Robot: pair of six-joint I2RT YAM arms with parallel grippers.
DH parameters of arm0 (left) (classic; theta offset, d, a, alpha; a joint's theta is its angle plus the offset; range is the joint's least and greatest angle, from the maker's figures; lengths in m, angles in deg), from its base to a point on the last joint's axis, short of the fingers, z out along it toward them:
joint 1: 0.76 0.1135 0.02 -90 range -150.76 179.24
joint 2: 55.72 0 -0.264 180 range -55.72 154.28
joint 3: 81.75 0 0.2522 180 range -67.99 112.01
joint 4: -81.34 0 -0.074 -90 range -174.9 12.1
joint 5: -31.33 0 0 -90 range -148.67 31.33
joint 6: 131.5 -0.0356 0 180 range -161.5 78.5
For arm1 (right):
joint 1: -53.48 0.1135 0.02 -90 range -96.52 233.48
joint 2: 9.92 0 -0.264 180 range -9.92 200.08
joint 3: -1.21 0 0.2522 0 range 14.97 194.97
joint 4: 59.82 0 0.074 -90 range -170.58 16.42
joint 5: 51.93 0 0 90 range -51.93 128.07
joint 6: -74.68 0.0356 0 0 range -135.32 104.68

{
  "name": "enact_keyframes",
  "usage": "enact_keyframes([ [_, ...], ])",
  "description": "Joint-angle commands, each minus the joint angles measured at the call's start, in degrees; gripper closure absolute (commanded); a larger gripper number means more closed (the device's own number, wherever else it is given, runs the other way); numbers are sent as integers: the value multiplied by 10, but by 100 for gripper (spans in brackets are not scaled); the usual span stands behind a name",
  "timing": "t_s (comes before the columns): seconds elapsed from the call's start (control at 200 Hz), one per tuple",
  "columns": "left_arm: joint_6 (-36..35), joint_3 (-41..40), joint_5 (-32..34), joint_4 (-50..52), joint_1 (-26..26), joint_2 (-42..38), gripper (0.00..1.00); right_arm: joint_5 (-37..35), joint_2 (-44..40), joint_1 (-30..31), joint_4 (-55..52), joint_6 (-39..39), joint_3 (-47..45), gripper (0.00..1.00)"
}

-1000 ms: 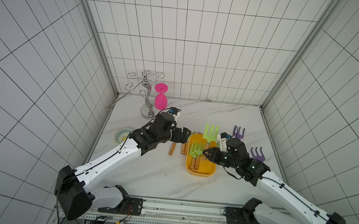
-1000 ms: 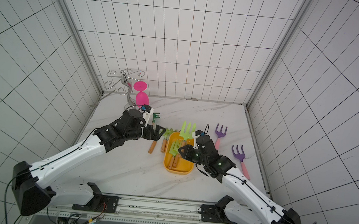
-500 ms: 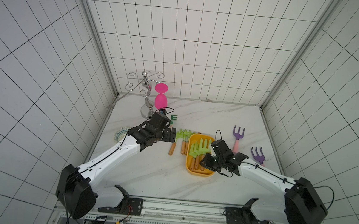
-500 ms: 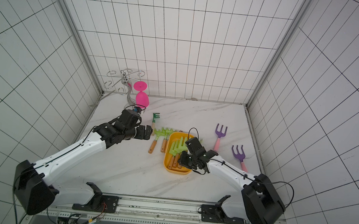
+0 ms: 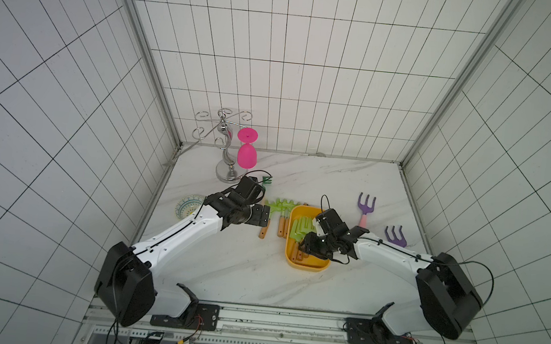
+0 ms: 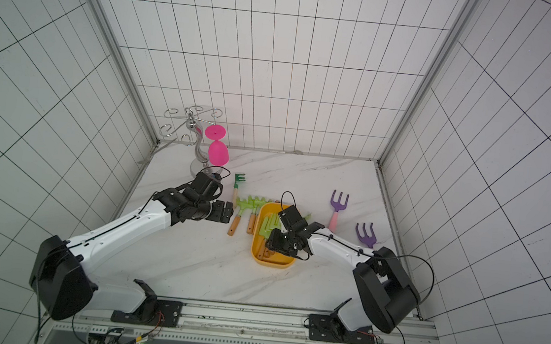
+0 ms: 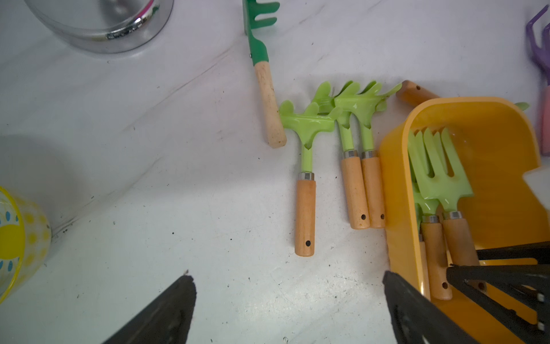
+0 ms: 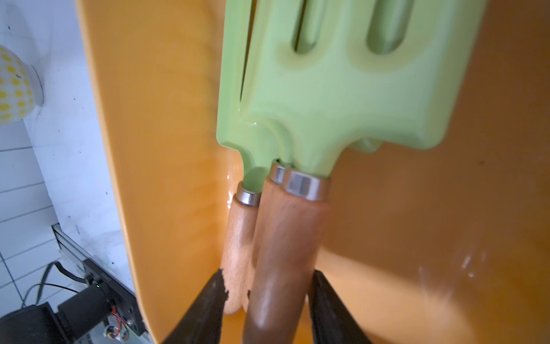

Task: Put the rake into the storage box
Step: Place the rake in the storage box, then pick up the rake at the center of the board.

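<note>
Three rakes (image 7: 440, 166) in storage box (image 7: 395, 178) (stacked).

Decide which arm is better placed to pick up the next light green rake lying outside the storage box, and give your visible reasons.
Probably the left. The left gripper hangs with its jaws wide open and empty beside the light green rakes on the table. The right gripper is down inside the storage box, its jaws around a rake handle.

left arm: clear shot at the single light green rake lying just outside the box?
Probably yes. The left gripper is open, the lone rake lies apart on bare table just ahead; the nearest pair sits off to one side.
</note>
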Motion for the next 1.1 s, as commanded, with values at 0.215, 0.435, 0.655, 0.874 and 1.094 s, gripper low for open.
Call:
enact_keyframes([
  [0.215,-11,15,-3,20,2,67,4,-54,-66,-3,-113,-67,52,31],
  [0.435,-3,49,-1,18,10,118,5,-100,-141,-11,-173,-107,101,25],
  [0.655,-6,79,-27,23,11,181,15,-126,-176,-49,-217,-141,98,24],
  [0.874,-4,88,-47,19,10,240,27,-119,-219,-103,-224,-150,57,24],
  [1.094,-9,88,-73,-2,4,271,36,-109,-247,-153,-230,-163,37,24],
])
